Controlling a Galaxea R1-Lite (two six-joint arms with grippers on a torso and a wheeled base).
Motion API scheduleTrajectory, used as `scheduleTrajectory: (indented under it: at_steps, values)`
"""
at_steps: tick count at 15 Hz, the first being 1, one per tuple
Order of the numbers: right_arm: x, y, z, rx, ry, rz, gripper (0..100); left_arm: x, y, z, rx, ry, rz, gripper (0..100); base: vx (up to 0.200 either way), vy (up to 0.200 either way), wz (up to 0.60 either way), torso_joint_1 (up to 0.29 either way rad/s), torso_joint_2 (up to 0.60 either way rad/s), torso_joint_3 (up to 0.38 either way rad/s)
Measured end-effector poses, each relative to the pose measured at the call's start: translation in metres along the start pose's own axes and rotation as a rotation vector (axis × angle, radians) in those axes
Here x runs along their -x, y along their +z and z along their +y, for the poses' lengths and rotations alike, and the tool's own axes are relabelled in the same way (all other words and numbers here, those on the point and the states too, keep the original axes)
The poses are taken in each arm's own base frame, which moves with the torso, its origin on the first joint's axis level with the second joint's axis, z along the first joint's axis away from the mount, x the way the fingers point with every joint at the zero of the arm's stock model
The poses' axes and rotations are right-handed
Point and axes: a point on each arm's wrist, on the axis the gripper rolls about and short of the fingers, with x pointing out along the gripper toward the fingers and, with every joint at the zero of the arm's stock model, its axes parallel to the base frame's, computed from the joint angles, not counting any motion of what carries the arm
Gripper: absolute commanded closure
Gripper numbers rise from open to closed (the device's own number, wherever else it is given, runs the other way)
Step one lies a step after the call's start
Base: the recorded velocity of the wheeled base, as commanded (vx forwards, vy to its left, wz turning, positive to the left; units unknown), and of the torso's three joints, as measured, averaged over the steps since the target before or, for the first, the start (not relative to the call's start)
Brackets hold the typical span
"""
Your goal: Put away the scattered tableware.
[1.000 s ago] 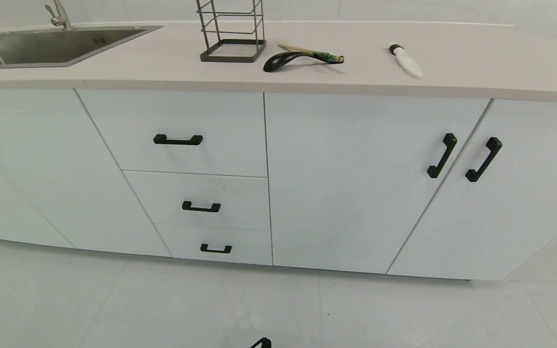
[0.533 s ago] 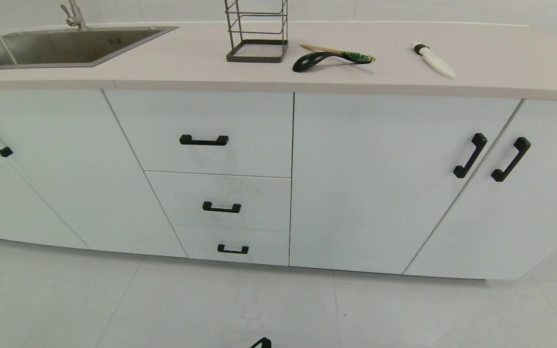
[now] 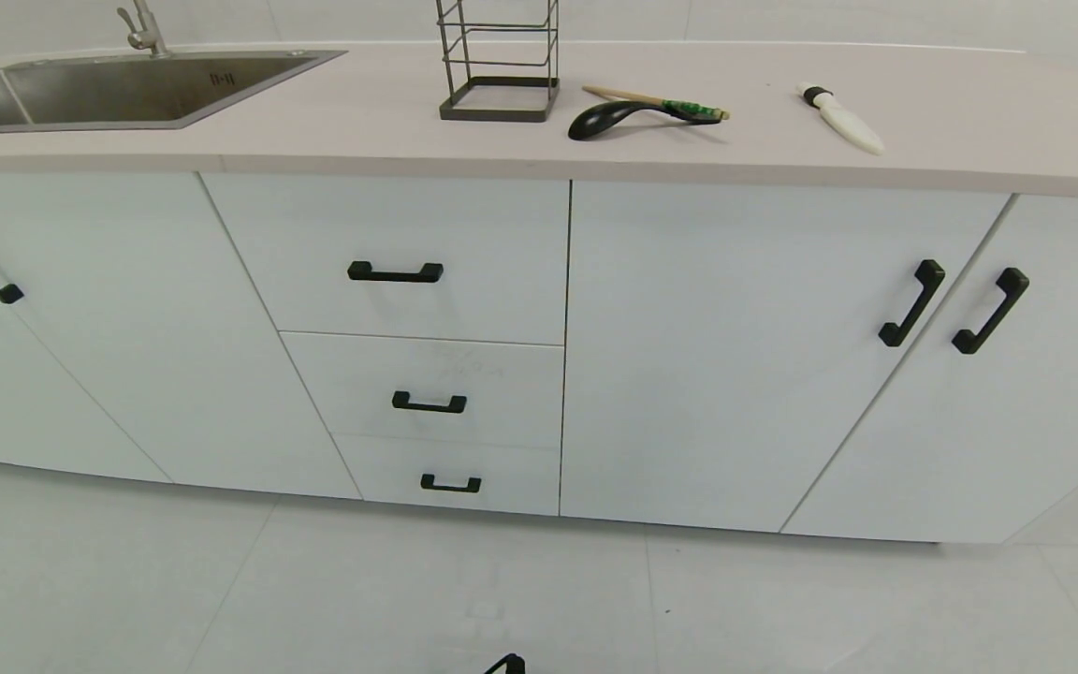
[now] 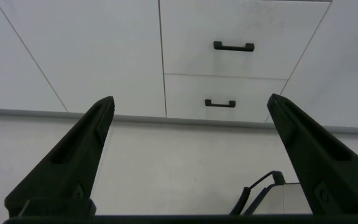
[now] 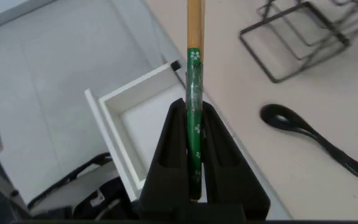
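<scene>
In the head view a black spoon (image 3: 609, 117), bamboo chopsticks (image 3: 656, 101) with green ends and a white knife (image 3: 840, 119) lie on the pale counter (image 3: 314, 131). A dark wire rack (image 3: 499, 67) stands just left of them. The right wrist view has my right gripper (image 5: 193, 112) shut on a green-ended bamboo chopstick (image 5: 194, 37), held above an open white drawer (image 5: 135, 118), with a black spoon (image 5: 309, 134) and the wire rack (image 5: 303, 37) on the counter beyond. My left gripper (image 4: 191, 162) is open and holds nothing, low before the lower drawers (image 4: 229, 50).
A steel sink (image 3: 109, 86) with a tap is set into the counter's far left. In the head view the three stacked drawers (image 3: 399, 271) and the cabinet doors (image 3: 726, 346) are closed. Pale tiled floor (image 3: 408, 590) lies in front.
The whole head picture slid right between the earliest frame and the later ones, so the camera moved. The spoon, chopsticks and knife kept their places on the counter.
</scene>
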Motion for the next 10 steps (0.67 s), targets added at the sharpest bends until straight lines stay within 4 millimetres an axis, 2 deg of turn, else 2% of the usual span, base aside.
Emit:
scheduleTrajectory:
  at_steps: [6,7,9,10]
  values:
    - [0.0,0.0,0.0,0.0,0.0,0.0,100,0.0,0.004,0.0,-0.012,-0.012,-0.038,0,0.0,0.0,0.0,0.0,0.0,0.0]
    - [0.0,0.0,0.0,0.0,0.0,0.0,100,0.001,0.011,0.0,-0.019,-0.014,-0.105,0,0.0,0.0,0.0,0.0,0.0,0.0]
    - [0.0,0.0,0.0,0.0,0.0,0.0,100,0.01,0.045,-0.001,-0.054,-0.028,-0.35,0,0.0,0.0,0.0,0.0,0.0,0.0]
    - [0.0,0.0,0.0,0.0,-0.001,0.0,100,0.014,0.058,-0.002,-0.075,-0.071,-0.396,0,0.0,0.0,0.0,0.0,0.0,0.0]
